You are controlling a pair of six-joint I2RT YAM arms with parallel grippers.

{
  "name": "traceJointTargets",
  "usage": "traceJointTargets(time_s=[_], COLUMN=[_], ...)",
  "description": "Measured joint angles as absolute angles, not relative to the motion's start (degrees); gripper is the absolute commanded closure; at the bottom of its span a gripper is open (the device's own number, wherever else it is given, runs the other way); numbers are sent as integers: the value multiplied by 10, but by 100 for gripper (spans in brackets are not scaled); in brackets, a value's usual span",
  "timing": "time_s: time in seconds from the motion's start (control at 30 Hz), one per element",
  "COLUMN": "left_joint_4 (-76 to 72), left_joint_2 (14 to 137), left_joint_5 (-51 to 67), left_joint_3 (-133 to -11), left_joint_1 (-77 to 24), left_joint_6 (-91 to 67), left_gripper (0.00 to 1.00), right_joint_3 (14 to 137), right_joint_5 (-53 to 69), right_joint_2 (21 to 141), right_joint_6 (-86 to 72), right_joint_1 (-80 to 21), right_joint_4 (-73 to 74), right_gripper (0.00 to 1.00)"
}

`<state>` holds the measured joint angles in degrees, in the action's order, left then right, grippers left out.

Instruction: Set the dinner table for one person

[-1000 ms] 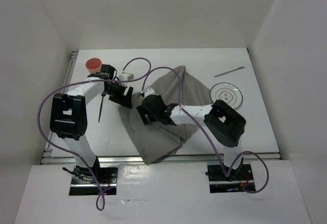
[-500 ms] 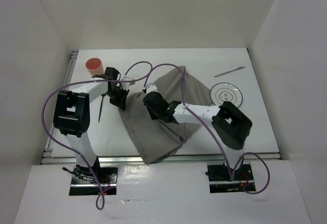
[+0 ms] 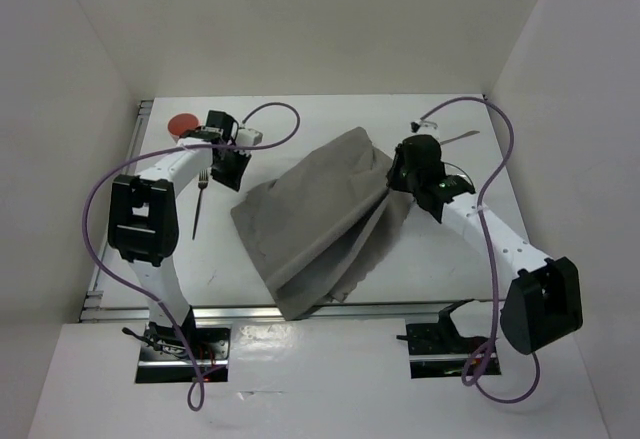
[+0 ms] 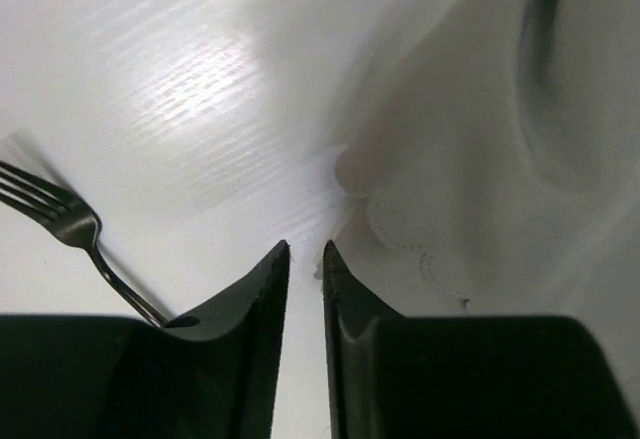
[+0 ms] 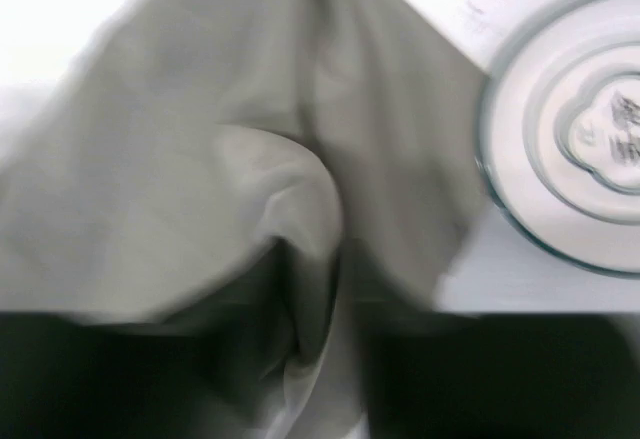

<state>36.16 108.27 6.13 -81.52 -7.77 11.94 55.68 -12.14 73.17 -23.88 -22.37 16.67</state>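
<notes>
The white dinner table (image 3: 455,259) carries a rumpled grey cloth mat (image 3: 315,219) across its middle. My right gripper (image 3: 398,174) is at the mat's right edge. In the right wrist view a raised fold of the mat (image 5: 200,139) runs between the right gripper's (image 5: 330,309) fingers, which are shut on it. My left gripper (image 3: 232,174) is at the mat's upper left corner. In the left wrist view the left gripper (image 4: 305,249) shows a narrow gap with bare table in it. The mat's scalloped corner (image 4: 420,249) lies just ahead to the right.
A fork (image 3: 197,204) (image 4: 60,221) lies left of the left gripper. A red cup (image 3: 181,125) stands at the back left. A ringed white plate (image 5: 570,149) sits beside the mat's right edge, mostly under the right arm from above. A knife (image 3: 462,136) lies at the back right.
The right arm swung from the mat's left part to its right edge, pulling cloth that way. The left gripper closed to a narrow gap and drew back toward the cup.
</notes>
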Motion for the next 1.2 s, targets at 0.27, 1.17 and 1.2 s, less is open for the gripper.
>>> traceJointTargets(time_s=[0.27, 1.17, 1.2], left_joint_4=[375, 442, 439], left_joint_2=[1057, 1052, 1065], left_joint_5=[68, 320, 330], left_joint_3=[-780, -663, -663], left_joint_1=[-95, 0, 2], left_joint_6=[121, 41, 37], left_gripper=[46, 34, 34], right_joint_3=[510, 1028, 1029], right_joint_5=[-94, 264, 270], right_joint_2=[738, 1298, 1300], right_joint_6=[-264, -81, -79], right_joint_1=[-92, -87, -87], right_joint_4=[242, 159, 157], right_gripper=[16, 14, 14])
